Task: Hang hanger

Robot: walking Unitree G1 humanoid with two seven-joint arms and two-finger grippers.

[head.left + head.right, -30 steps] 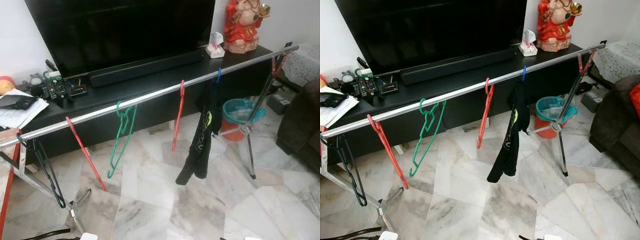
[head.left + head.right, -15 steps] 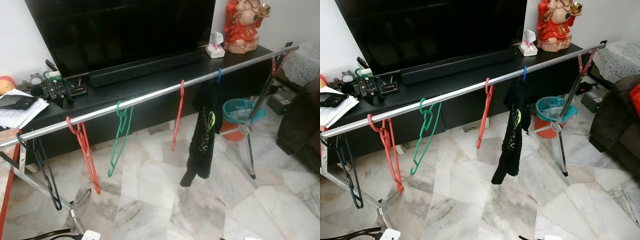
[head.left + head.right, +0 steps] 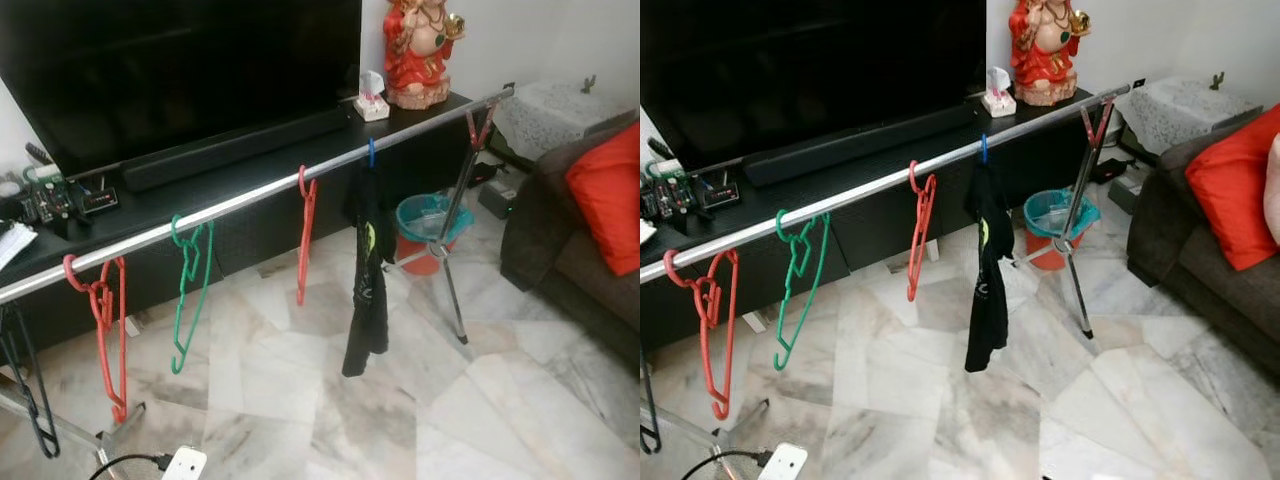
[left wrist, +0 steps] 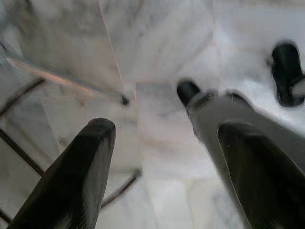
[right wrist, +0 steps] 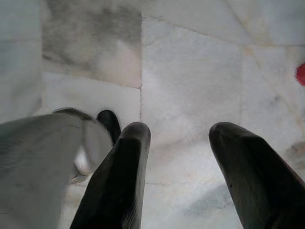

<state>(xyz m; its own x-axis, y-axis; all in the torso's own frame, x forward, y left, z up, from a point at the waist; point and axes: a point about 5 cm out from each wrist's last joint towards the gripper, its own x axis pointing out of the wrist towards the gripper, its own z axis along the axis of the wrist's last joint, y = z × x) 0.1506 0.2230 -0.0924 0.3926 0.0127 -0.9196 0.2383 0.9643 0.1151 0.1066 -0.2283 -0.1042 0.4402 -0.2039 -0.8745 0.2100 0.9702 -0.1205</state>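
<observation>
Both my left tool (image 4: 162, 167) and right tool (image 5: 178, 162) hang wide open and empty over the marble floor (image 3: 400, 400), while the red hanger (image 3: 105, 320), green hanger (image 3: 188, 290) and others hang on the rail (image 3: 250, 200).

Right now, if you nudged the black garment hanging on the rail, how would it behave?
The black garment hangs limp in loose folds from a blue hook, so it is probably floppy and light. On the smooth metal rail, it would likely swing or slide along.
</observation>
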